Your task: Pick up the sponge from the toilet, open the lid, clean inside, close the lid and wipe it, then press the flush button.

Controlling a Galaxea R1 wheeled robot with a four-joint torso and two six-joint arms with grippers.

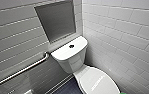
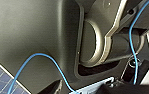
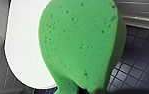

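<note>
The sponge is off the toilet and up in the air. Seen from the right wrist it hangs close to the camera, above the white lid and the dark tiled floor. It narrows to a pinch at one end, where the right end effector looks closed on it, though I can make out little of the fingers. Whether the left end effector is open or closed I cannot tell.

The lid is down flat on the bowl, and the flush button sits untouched in the middle of the tank top. I'd say the pick-up is done and opening the lid is the step in hand. That calls for catching the lid's front edge from below and swinging it back towards the tank without letting go of the sponge. The glossy surface looks slippery.
</note>
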